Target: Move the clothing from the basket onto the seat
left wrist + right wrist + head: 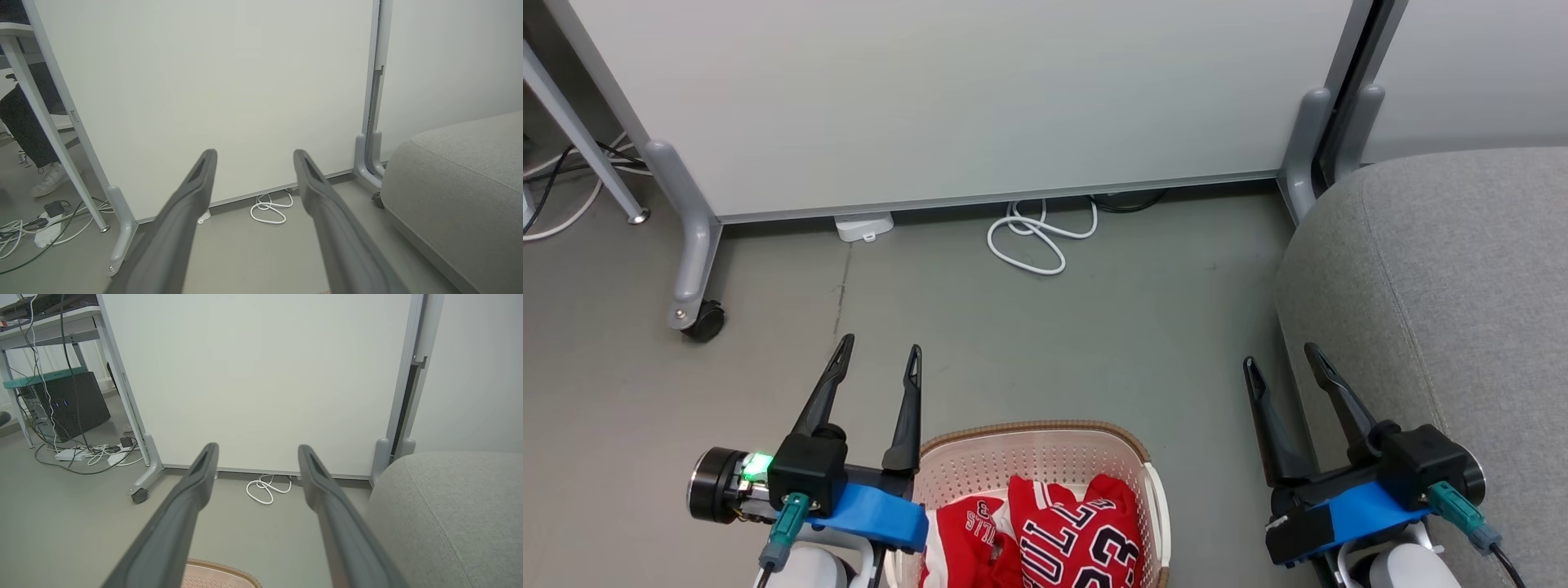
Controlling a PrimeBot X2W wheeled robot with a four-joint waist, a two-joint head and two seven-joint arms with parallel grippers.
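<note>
A white partition [980, 98] and coiled cable [1037, 241] stand ahead. The left gripper [882, 345] and right gripper [1280, 357] have their fingers spread, empty. The basket [1029, 429] and clothing [1078, 523] are cut off below.

Floor [1094, 327] bears basket [1029, 427], seat [1445, 286], white cable [1039, 233].

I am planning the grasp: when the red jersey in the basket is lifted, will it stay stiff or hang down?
Probably floppy: the jersey lies crumpled in folds, so it should drape and hang. It looks like thin cloth, so likely light. A trailing part might catch on the basket rim.
</note>
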